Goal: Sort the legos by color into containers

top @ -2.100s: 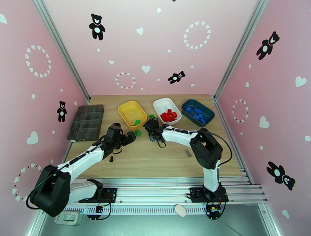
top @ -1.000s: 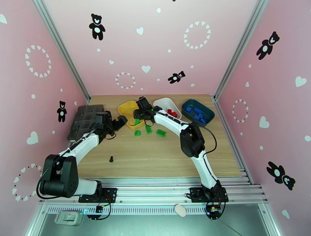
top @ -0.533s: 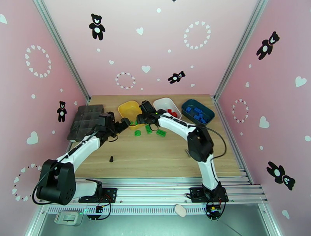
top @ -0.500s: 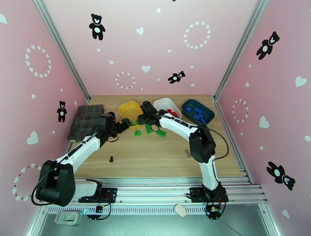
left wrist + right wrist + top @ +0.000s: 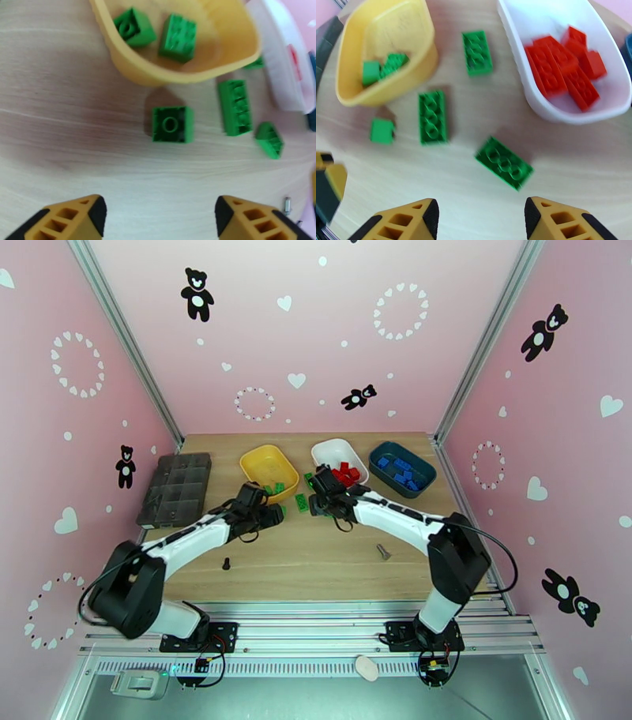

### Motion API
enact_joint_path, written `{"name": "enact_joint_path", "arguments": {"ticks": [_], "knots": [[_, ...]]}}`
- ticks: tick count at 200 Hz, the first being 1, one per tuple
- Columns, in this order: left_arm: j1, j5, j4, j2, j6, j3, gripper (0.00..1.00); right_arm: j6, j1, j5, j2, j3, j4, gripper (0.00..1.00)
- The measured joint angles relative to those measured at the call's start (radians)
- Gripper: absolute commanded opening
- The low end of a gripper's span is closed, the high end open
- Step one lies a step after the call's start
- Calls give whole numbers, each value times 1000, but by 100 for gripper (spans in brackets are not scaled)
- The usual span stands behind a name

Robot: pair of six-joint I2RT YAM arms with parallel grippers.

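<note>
Nearly done: red bricks [image 5: 561,59] in white tub [image 5: 521,23], blue bricks [image 5: 399,469] in teal tub [image 5: 387,447], two greens [image 5: 385,65] in yellow tub [image 5: 428,59]. Four green bricks [image 5: 432,117] remain on table [image 5: 572,158]. My left claw [image 5: 160,217] and right claw [image 5: 482,221]: spread, empty.

The left tub [image 5: 265,465], middle tub [image 5: 330,453] and right tub [image 5: 423,463] form a far row. The organizer tray [image 5: 174,487] lies left of them. Loose bricks [image 5: 302,501] lie just nearer.

No readable text, label, brand, number or sign in any view.
</note>
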Motion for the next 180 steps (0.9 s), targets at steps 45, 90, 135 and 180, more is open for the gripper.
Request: {"name": "enact_joint_path", "arguments": {"ticks": [45, 90, 135, 180], "knots": [[-57, -88, -22, 156, 18, 137, 67, 16, 2, 2, -80, -107, 26, 61], [-69, -167, -45, 260, 34, 218, 66, 20, 2, 1, -105, -147, 52, 61], [-81, -206, -52, 335, 48, 261, 58, 19, 2, 0, -121, -154, 63, 61], [-89, -217, -53, 360, 61, 274, 46, 21, 2, 0, -127, -157, 68, 60]]}}
